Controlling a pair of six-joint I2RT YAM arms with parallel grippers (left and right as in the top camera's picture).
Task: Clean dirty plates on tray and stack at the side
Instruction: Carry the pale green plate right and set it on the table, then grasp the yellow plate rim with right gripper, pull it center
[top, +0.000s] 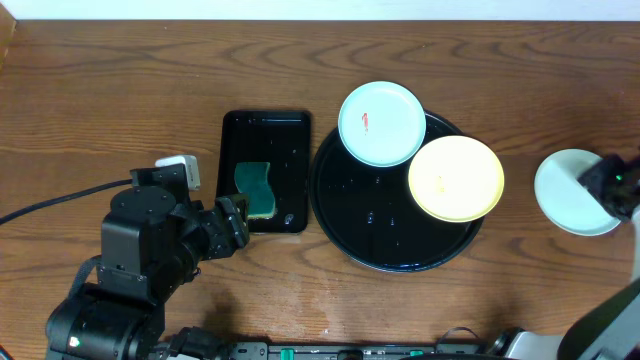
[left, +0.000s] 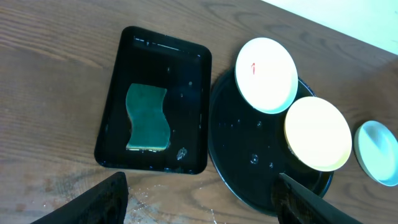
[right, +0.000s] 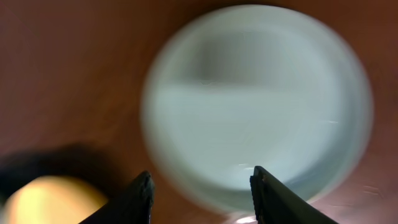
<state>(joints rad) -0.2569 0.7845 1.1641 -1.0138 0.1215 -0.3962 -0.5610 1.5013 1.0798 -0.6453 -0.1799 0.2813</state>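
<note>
The round black tray (top: 390, 225) holds a red-smeared mint-white plate (top: 381, 122) on its far rim and a pale yellow plate (top: 456, 178) on its right rim. A second mint-white plate (top: 568, 192) lies on the table at the far right. My right gripper (top: 612, 182) hovers over that plate's right side, open and empty; in the right wrist view the plate (right: 261, 99) is blurred beyond the fingers (right: 202, 199). My left gripper (top: 232, 222) is open and empty near the rectangular tray's front left corner; its fingers (left: 199, 202) frame bare table.
A rectangular black tray (top: 290, 135) left of the round tray holds a green sponge (top: 256, 188), also seen in the left wrist view (left: 147, 117). A black cable (top: 50, 200) runs across the left table. The left arm's body fills the front left.
</note>
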